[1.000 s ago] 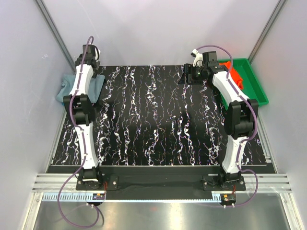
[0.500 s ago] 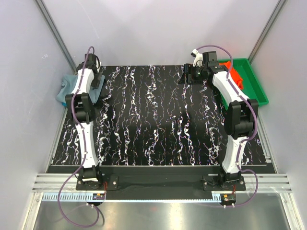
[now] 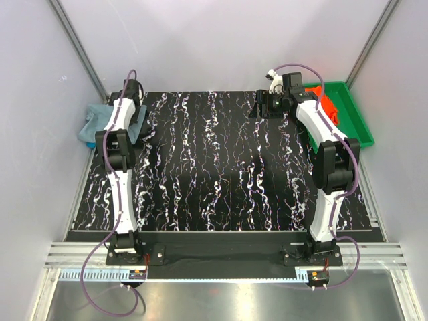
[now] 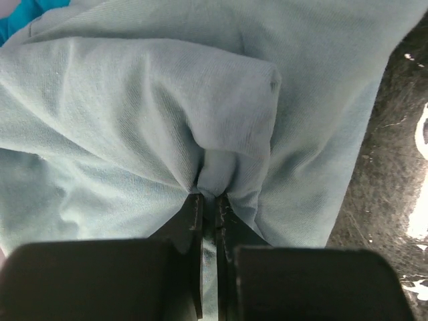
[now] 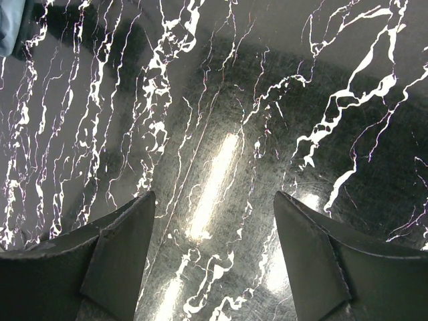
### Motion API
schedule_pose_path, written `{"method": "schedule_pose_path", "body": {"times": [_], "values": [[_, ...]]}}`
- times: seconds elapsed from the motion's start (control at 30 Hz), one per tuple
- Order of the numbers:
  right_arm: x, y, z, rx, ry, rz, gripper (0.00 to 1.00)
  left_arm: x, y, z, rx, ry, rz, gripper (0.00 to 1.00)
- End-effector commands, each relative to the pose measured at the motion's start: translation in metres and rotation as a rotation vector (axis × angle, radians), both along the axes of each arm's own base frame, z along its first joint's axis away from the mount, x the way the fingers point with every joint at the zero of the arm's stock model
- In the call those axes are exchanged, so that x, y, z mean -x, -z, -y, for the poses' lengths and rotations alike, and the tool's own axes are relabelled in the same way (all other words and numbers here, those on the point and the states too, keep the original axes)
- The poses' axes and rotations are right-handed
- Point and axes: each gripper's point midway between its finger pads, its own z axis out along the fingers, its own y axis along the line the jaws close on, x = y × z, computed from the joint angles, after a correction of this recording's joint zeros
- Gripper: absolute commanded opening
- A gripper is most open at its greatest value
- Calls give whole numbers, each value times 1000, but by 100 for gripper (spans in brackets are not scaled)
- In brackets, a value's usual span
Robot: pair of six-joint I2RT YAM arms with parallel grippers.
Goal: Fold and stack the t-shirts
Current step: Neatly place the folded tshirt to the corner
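A dusty grey-blue t-shirt lies crumpled at the table's back left corner. It fills the left wrist view as grey-blue t-shirt, and my left gripper is shut on a pinched fold of it. A strip of a bright teal-blue t-shirt shows at the top left of that view. An orange-red t-shirt lies in the green tray at the back right. My right gripper hangs open over bare table near that tray, in the top view as right gripper, holding nothing.
The black marbled table top spans the middle. Grey walls and slanted metal posts close in the back and both sides. The right arm's elbow stands beside the tray's near end.
My left arm has come down onto the grey-blue t-shirt, and its jaws have shut on a fold of it. The right arm has not moved.
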Motion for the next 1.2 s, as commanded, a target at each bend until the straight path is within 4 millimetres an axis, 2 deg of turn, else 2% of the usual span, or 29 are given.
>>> {"method": "schedule_pose_path", "body": {"times": [0.0,0.17,0.33,0.37,0.4,0.43,0.47,0.53,0.57,0.67,0.73,0.93,1.07,1.17], "values": [[-4,-31,5,7,9,88,79,-13,-5,37,65,49,39,0],[-5,-27,5,4,9,79,79,-18,-12,52,61,61,63,0],[-7,-28,4,2,7,84,79,-21,-15,48,40,53,75,0],[-7,-28,4,3,7,84,79,-22,-18,48,32,54,82,6],[-7,-28,4,3,7,84,79,-23,-24,44,17,44,97,43],[-7,-28,4,2,7,84,79,-25,-31,42,16,33,116,60],[-6,-27,4,4,7,81,79,-27,-45,38,17,22,148,72],[-7,-27,5,6,7,82,79,-34,-68,36,21,17,209,79],[-7,-26,5,6,7,82,79,-36,-85,34,22,18,244,79],[-6,-25,4,4,6,78,80,-38,-112,27,26,6,309,84],[-6,-25,4,2,6,79,80,-37,-118,20,21,-8,322,84],[-9,-25,2,-3,2,81,80,-26,-107,-23,-52,-93,293,84],[-7,-25,3,-4,4,77,80,-22,-88,-60,-107,-143,262,84],[-4,-24,4,0,3,72,79,-20,-73,-77,-139,-164,236,83]]}}
